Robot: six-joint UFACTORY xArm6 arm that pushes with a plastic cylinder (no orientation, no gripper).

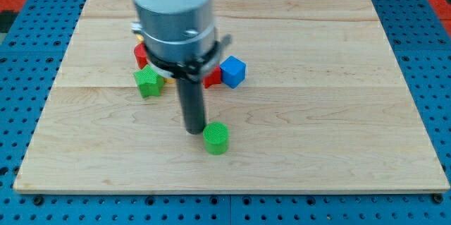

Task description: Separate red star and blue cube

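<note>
My tip [194, 130] sits low centre, touching the green cylinder [217, 138]; no hand here, nothing held. Blue cube [233, 70] touches the red star [212, 78] mid-frame. Best wedge between them, pushing the cube rightward.

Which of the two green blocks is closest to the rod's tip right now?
The green round block, just right of my tip and almost touching it. The other green block sits farther up-left, beside the red and blue ones.

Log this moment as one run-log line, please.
my tip beside green cylinder block | blue cube touching red block | not separated
</note>
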